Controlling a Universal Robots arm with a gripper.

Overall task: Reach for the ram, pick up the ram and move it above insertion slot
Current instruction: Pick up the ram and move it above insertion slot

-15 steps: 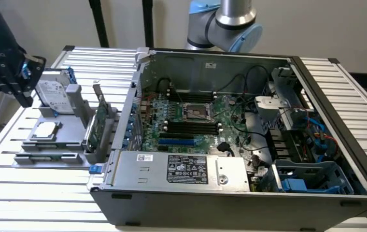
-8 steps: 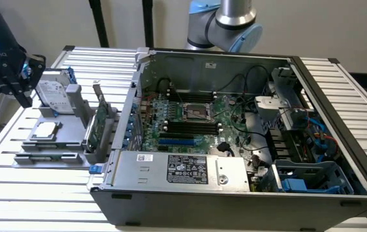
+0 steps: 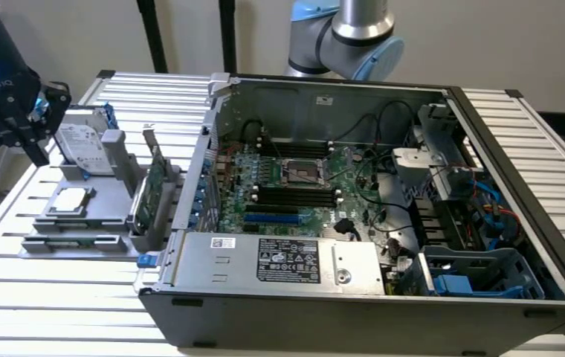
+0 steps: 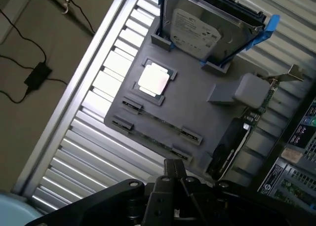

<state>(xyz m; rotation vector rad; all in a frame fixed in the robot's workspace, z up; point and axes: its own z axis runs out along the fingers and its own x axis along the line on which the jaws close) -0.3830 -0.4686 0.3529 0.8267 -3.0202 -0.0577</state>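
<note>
The ram [image 4: 161, 121] is a thin green stick standing on edge in clips at the near end of a grey fixture [image 4: 197, 112], and a second stick [image 4: 150, 139] lies parallel to it. In the exterior view the ram [image 3: 76, 239] sits low at the fixture's front. My gripper [image 4: 173, 172] hangs above the fixture, apart from the sticks, with its black fingers shut and nothing between them. From the exterior view the gripper [image 3: 36, 152] hovers at the far left, beside the hard drive. Black insertion slots [image 3: 297, 195] lie on the motherboard inside the open computer case.
On the fixture stand a silver hard drive in blue rails [image 4: 202, 28], a CPU chip [image 4: 154, 80] and a green expansion card with a metal bracket [image 3: 154, 190]. The case wall [image 3: 198, 171] rises between fixture and motherboard. Cables fill the case's right side [image 3: 461, 201].
</note>
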